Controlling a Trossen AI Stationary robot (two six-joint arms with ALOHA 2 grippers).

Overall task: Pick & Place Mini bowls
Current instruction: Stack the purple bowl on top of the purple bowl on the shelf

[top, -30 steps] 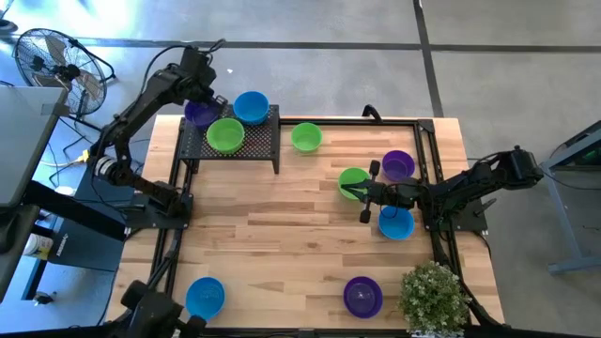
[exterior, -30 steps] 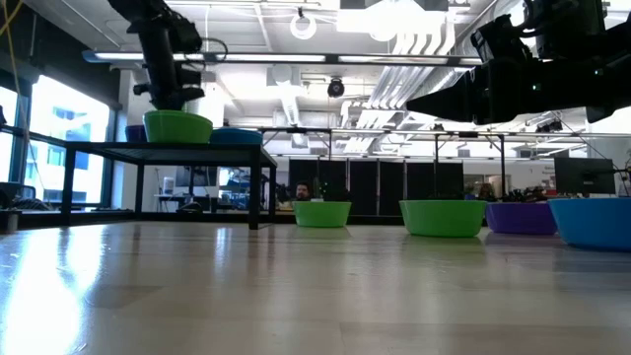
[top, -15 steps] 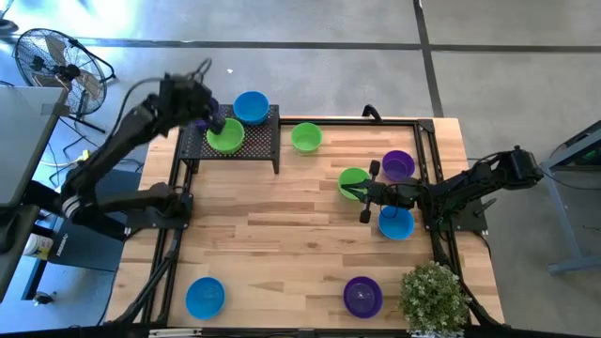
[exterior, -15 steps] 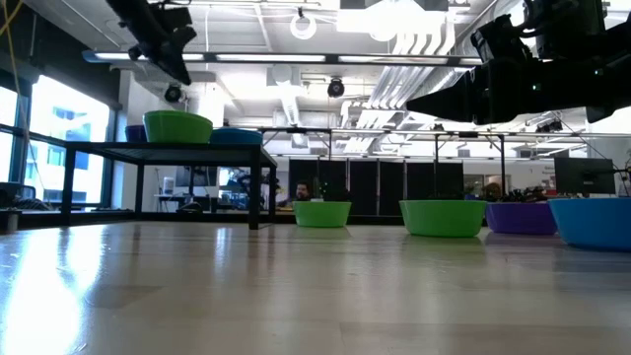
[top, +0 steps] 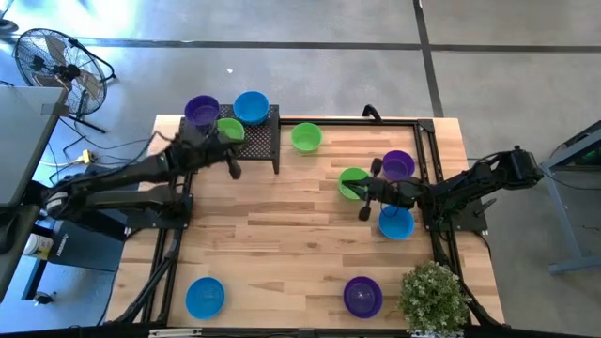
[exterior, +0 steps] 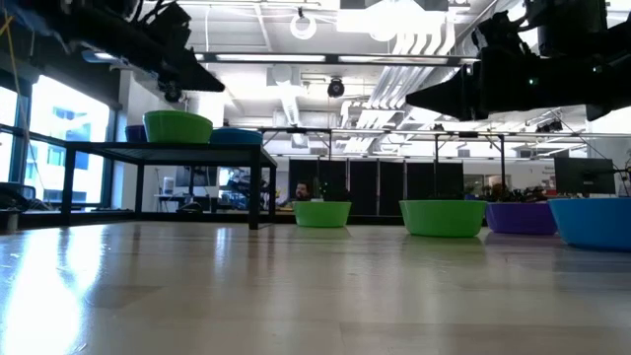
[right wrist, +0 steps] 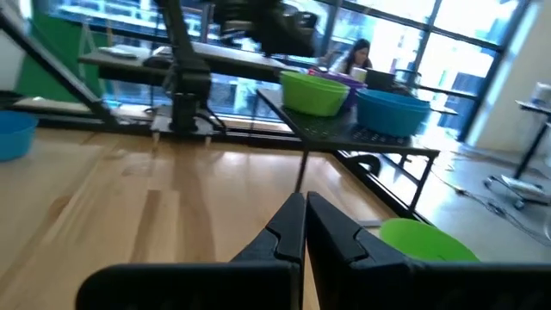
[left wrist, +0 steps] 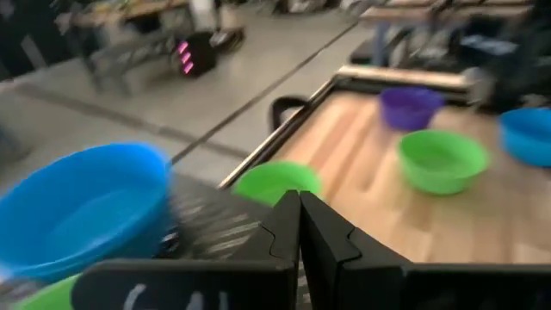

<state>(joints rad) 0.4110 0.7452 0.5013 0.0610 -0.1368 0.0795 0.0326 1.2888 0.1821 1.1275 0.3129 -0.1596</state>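
Observation:
On the black mesh rack point(top: 258, 141) at the table's far left stand a purple bowl point(top: 200, 110), a blue bowl point(top: 251, 106) and a green bowl point(top: 228, 128) that my left arm partly hides. My left gripper point(top: 234, 170) is shut and empty, nearly level, over the rack's near edge. More mini bowls rest on the table: green point(top: 306, 137), green point(top: 351, 180), purple point(top: 398, 164), blue point(top: 395, 224), purple point(top: 362, 296) and blue point(top: 205, 297). My right gripper point(top: 355, 192) is shut and empty, held level above the middle green bowl point(right wrist: 428, 240).
A small potted plant point(top: 434, 296) stands at the near right corner. A dark metal frame point(top: 427, 131) runs along the table's edges. A fan point(top: 56, 66) stands on the floor beyond the far left corner. The wood in the table's middle point(top: 282, 235) is bare.
My left arm has drawn back from above the purple bowl on the rack toward the table's near edge, tipping from pointing down to nearly level. Its fingers have stayed shut. The purple bowl now shows uncovered in the same place.

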